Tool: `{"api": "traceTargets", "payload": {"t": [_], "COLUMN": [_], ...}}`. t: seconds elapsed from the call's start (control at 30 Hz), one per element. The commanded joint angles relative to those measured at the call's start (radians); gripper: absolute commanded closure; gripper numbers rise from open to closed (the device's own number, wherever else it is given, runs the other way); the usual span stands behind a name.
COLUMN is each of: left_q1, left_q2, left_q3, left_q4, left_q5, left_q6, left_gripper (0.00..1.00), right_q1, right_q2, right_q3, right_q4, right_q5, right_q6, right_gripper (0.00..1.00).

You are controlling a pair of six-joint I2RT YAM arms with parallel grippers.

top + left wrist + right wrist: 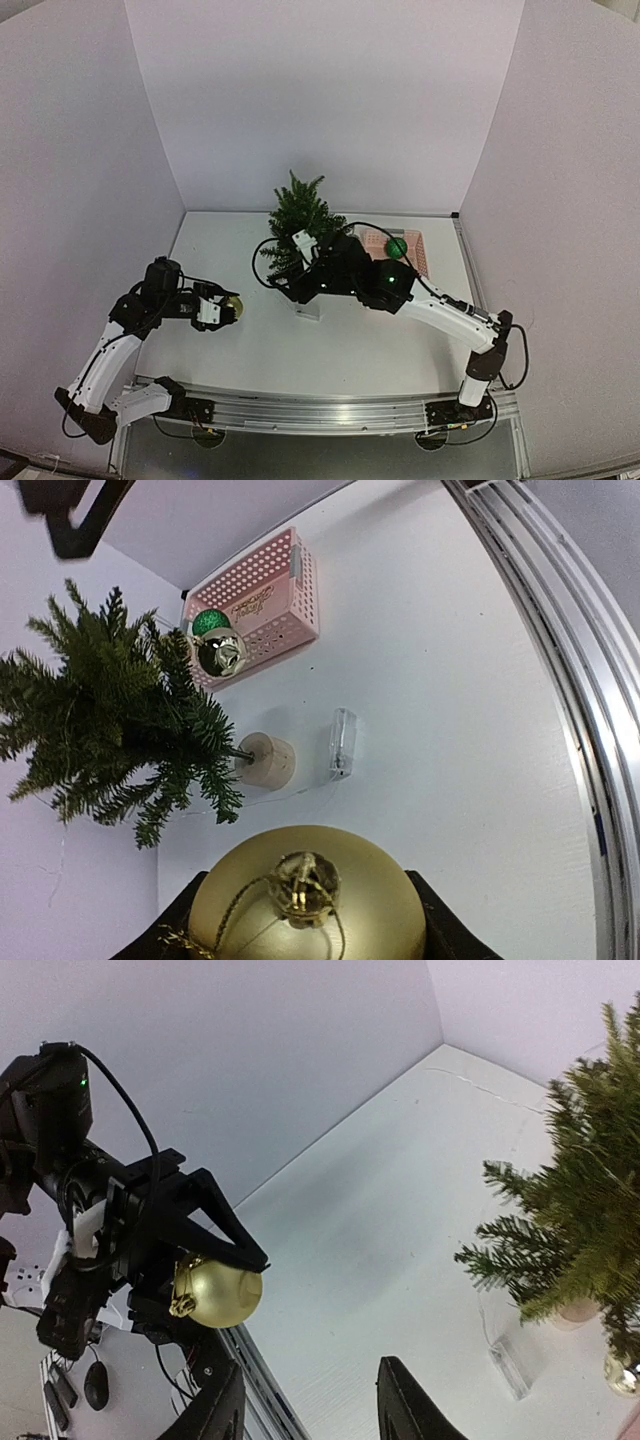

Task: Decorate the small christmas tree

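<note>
The small christmas tree [300, 214] stands at the table's back centre on a pale pot base [268, 761]. A matte gold ball [305, 900] with a gold loop sits between the fingers of my left gripper [226, 308], which is shut on it, left of the tree and apart from it. In the right wrist view the gold ball [217, 1293] hangs above the table's near rail. My right gripper [310, 1412] is open and holds nothing; it hovers just in front of the tree [580, 1200]. A shiny ball [222, 653] shows at the tree's low branches.
A pink perforated basket [262, 598] lies right of the tree with a green ball [208, 623] in it. A clear battery box [342, 742] with a thin wire lies on the table in front of the pot. White walls enclose three sides; a metal rail [560, 630] runs along the near edge.
</note>
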Motion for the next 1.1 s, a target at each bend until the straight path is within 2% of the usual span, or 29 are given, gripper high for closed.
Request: {"api": "traceTargets", "payload": {"t": [0.0, 0.17, 0.27, 0.47, 0.9, 1.0, 1.07], "left_q1": [-0.008, -0.01, -0.01, -0.011, -0.014, -0.015, -0.016], "left_q2": [-0.011, -0.034, -0.012, 0.069, 0.114, 0.113, 0.111], "left_q3": [-0.013, -0.055, -0.019, 0.087, 0.136, 0.128, 0.122], "left_q4": [-0.073, -0.057, -0.072, -0.239, -0.273, -0.268, -0.265], "left_q5": [-0.006, -0.06, -0.063, 0.001, -0.008, -0.014, -0.019], "left_q6": [0.287, 0.392, 0.325, 0.261, 0.183, 0.182, 0.183], "left_gripper": [1.0, 1.0, 1.0, 1.0, 1.0, 1.0, 1.0], "right_q1": [0.007, 0.025, 0.041, 0.051, 0.054, 0.054, 0.054], "right_q2": [0.144, 0.263, 0.276, 0.315, 0.385, 0.396, 0.397], "right_q3": [0.117, 0.25, 0.253, 0.274, 0.295, 0.301, 0.302], "right_q4": [0.021, 0.02, 0.021, 0.022, 0.022, 0.021, 0.021], "right_q5": [-0.158, -0.254, -0.219, -0.211, -0.288, -0.308, -0.301], "right_q6": [0.072, 0.078, 0.064, 0.068, 0.101, 0.105, 0.106], "right_gripper": [0.61, 0.62, 0.59, 0.59, 0.66, 0.7, 0.76]}}
